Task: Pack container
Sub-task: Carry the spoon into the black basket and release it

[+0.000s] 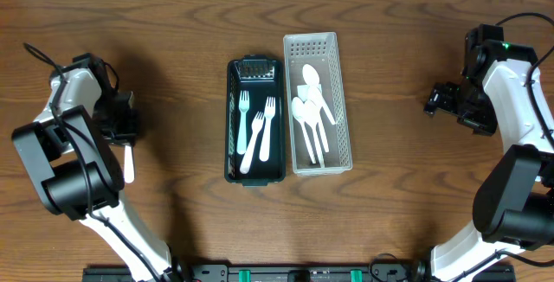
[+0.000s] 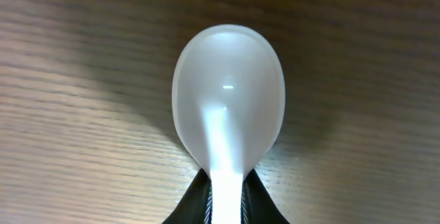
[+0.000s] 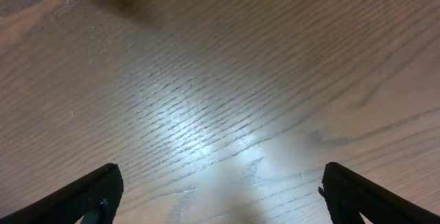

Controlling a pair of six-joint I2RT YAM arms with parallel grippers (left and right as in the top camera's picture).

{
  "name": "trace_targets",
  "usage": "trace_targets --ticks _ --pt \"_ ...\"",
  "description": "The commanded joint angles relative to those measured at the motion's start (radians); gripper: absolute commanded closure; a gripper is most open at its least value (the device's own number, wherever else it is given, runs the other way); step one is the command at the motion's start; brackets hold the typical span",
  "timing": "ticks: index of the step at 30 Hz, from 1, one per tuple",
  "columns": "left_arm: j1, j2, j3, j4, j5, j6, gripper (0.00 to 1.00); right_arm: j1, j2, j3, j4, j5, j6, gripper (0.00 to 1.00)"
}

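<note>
1. Pinches white spoon (image 2: 227, 100) by the neck with left gripper (image 2: 225, 200), at the left of the counter (image 1: 190, 230); pickup step, seemingly.
2. Holds right gripper (image 3: 220, 193) spread, empty, at the right.
3. Calls next for a lift, then a carry right to the white tray (image 1: 344, 100) of spoons (image 1: 310, 113), past the fork tray (image 1: 230, 118).

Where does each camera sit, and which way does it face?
Overhead: above the table, facing straight down; both arms, black tray and white basket show.
Left wrist: on the left arm, facing the wood; left gripper shut on a white spoon.
Right wrist: on the right arm, facing bare wood; right gripper open, fingers at bottom corners.
Shared: overhead and left wrist both show that spoon.
</note>
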Motion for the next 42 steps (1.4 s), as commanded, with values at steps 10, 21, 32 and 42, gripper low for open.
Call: trace_targets --ticks 10,21,32,42 --pt "-0.312 -0.317 0.262 -0.248 -0.03 -0.256 0.94 -0.003 0.0 0.002 0.054 0.02 -0.001 0.06" --pt "-0.793 -0.401 0.334 -0.233 -0.026 -0.517 0.94 -0.004 0.0 0.002 0.079 0.021 -0.009 0.05" --pt "-0.867 -0.15 0.321 -0.228 -0.028 -0.576 0.94 -0.003 0.0 0.002 0.073 0.02 -0.034 0.04" --pt "-0.827 -0.039 0.321 -0.22 -0.028 -0.553 0.75 -0.003 0.0 0.002 0.029 0.02 -0.08 0.04"
